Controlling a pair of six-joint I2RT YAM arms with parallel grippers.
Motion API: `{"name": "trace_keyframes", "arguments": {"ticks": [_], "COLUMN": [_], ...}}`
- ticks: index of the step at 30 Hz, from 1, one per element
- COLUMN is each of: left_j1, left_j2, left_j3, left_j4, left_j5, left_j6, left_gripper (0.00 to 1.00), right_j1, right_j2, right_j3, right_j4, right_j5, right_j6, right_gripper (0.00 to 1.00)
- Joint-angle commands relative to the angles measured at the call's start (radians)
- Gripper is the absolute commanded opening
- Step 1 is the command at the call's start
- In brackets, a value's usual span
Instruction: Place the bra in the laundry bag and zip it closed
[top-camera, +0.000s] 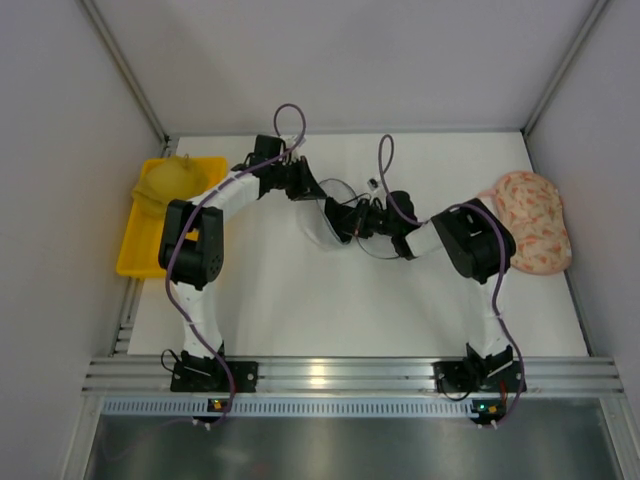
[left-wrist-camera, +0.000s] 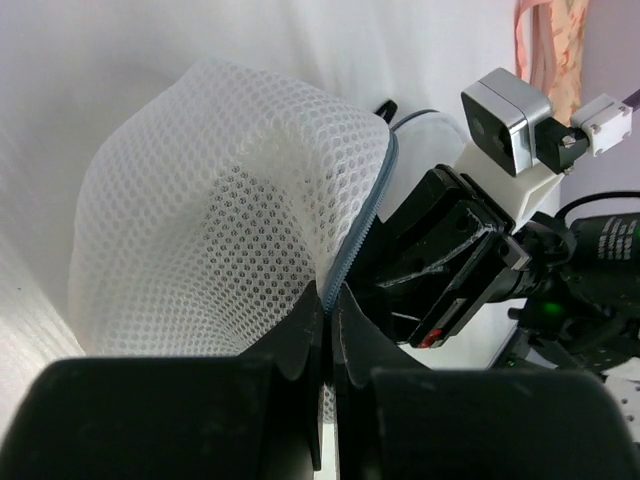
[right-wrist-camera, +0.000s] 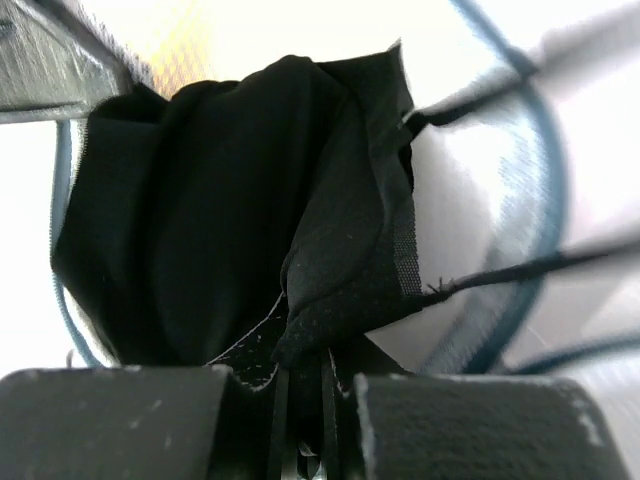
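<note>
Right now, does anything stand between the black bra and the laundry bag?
Nothing visible does. The right end effector pinches the bra at the rim of the laundry bag; the left end effector grips its edge.

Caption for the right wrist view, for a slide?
Right gripper clamps the black bra; laundry bag behind it.

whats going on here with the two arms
The left claw is pinched shut on the zipper rim of the see-through white mesh laundry bag. The right claw grips the black soft fabric bra and has it at the bag's open mouth. The zip is not yet closed.
</note>
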Motion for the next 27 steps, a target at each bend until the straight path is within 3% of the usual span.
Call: {"name": "trace_keyframes", "arguments": {"ticks": [1, 8, 13, 18, 27], "left_j1": [0.0, 0.0, -0.003, -0.006, -0.003], "left_j2": [-0.048, -0.101, -0.179, -0.252, -0.266], "left_j3": [0.058, 0.039, -0.064, -0.226, -0.334], "left_j4": [0.018, -0.029, -0.029, -0.029, -0.028], "left_j5": [0.025, 0.184, 0.307, 0.356, 0.312], "left_j6": [0.097, 0.09, 0.012, -0.037, -0.031], "left_gripper": [0.0, 0.0, 0.0, 0.0, 0.0], "right_j1": [0.033, 0.075, 0.094, 0.105, 0.174], "right_j2": [-0.011, -0.098, -0.198, -0.283, -0.073], "right_j3": [0.086, 0.232, 0.231, 0.224, 0.352], "right_j4": [-0.185, -0.726, -0.914, -0.893, -0.965], "right_j5": [-0.096, -0.09, -0.054, -0.108, -0.145], "right_j6": [-0.191, -0.556, -0.737, -0.765, -0.892], "right_gripper": [0.0, 0.0, 0.0, 0.0, 0.0]}}
